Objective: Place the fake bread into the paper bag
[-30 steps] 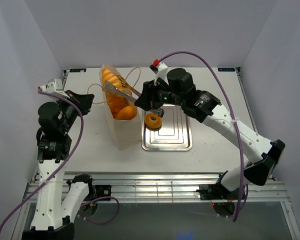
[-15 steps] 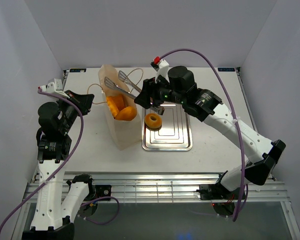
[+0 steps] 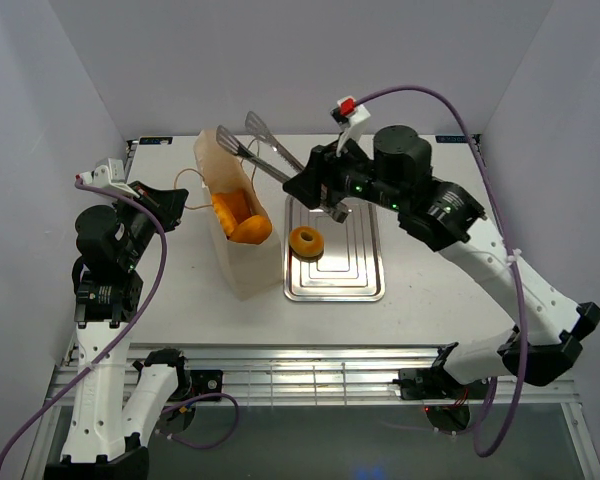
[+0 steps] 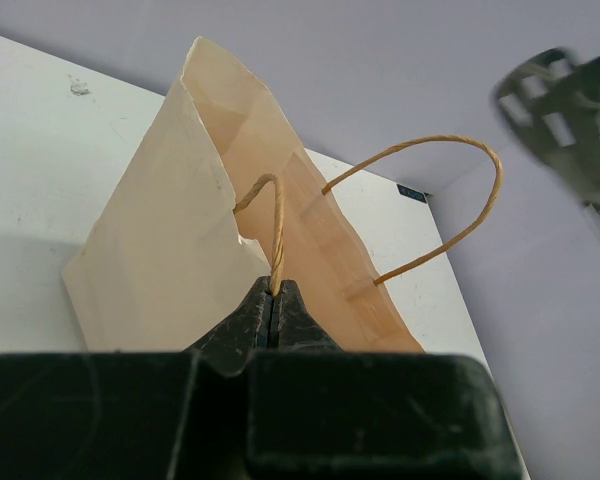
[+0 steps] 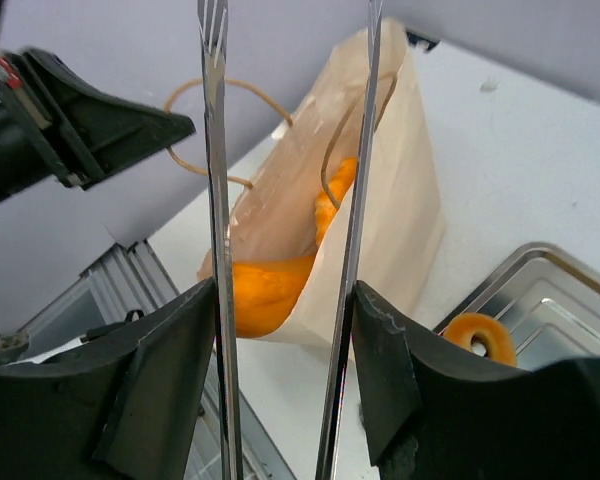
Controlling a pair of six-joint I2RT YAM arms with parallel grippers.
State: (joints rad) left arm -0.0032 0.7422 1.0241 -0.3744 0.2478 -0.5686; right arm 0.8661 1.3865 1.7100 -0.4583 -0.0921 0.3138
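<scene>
One piece is left outside the bag (image 3: 242, 268): the doughnut (image 3: 305, 240). It lies flat on the upper left part of the tray (image 3: 358, 272), at centre frame in the top view, just right of the bag. The other bread (image 3: 242, 218) shows as an orange mass inside the bag mouth. You cannot count the pieces from these views.

The left gripper (image 4: 273, 303) is closed tight on one string handle (image 4: 276, 230) and holds that side of the bag up. The bag stands on the table (image 3: 180, 295), mouth open toward the top of the frame.

The right gripper (image 3: 310, 188) is clamped around the tongs (image 3: 265, 158), one finger outside each arm. The tong blades are apart and carry nothing. They hang in the air above the bag mouth, at upper centre of the top view.

Step in hand, by judgement: a drop is done and the tongs are free for the final pick.

What the next move calls for:

1. Bring the blades down and right, over the tray.
2. Straddle the doughnut with the blades. Keep them spread until both sit beside the ring.
3. Squeeze to pinch the ring across its width. The glossy surface will probably slip, so grip low and square.
4. Keep the handle held so the mouth does not fold shut.
</scene>
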